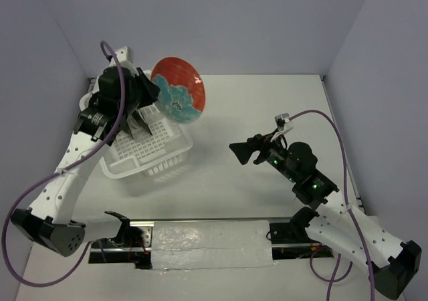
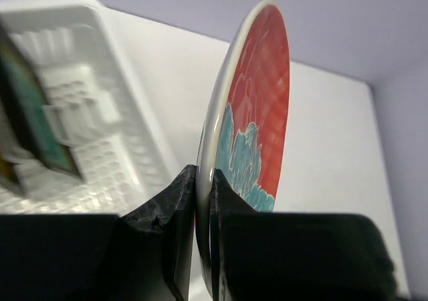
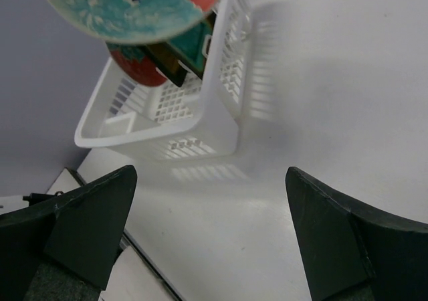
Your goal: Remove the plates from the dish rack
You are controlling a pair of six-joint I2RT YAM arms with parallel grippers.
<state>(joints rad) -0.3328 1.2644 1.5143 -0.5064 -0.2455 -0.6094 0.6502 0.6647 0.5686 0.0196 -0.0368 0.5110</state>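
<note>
Gripping round plate (image 2: pixel 257 107) in left hand (image 2: pixel 202 207)

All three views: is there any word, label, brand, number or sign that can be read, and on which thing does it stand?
No text can be read in any view.
Round red plate with a teal-and-white floral pattern: decoration only, no letters.
White plastic slotted dish rack: no label or brand visible.
Black right arm: small green lights, no readable marking.
</note>
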